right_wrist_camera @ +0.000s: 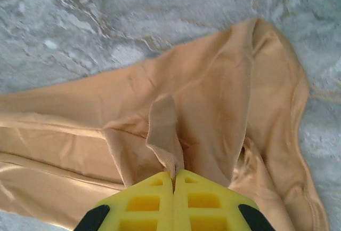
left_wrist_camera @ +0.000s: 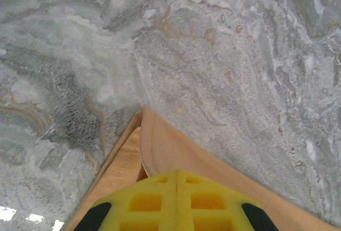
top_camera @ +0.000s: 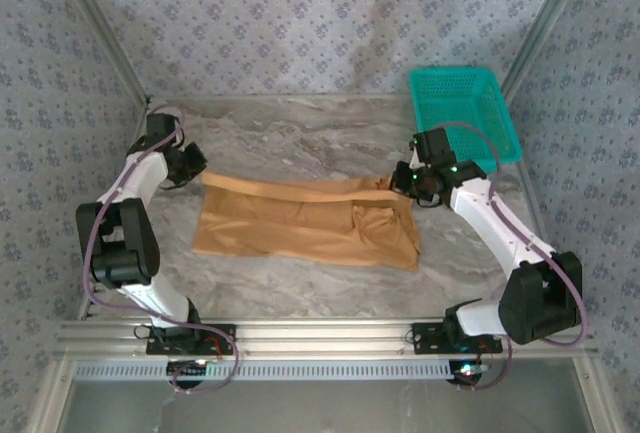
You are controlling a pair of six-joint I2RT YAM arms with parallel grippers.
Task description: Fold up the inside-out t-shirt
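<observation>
- Your left gripper (left_wrist_camera: 176,176) is clenched on the t-shirt (left_wrist_camera: 171,153) corner; the thin bite may slip as you lift
- Your right gripper (right_wrist_camera: 173,176) pinches a narrow fold; pulling unevenly could bunch it

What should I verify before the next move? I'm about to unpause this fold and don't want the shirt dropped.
1. Left gripper shut on the t-shirt at its far-left corner: ok.
2. Right gripper shut on a pinch of cloth at the far-right side: ok.
3. Far edge stretched between the two grippers: ok.
4. Cloth lying flat: not ok, it is bunched and wrinkled near the right gripper.
5. Basket apart from the shirt: ok.
6. How many layers each gripper holds: cannot tell.
</observation>
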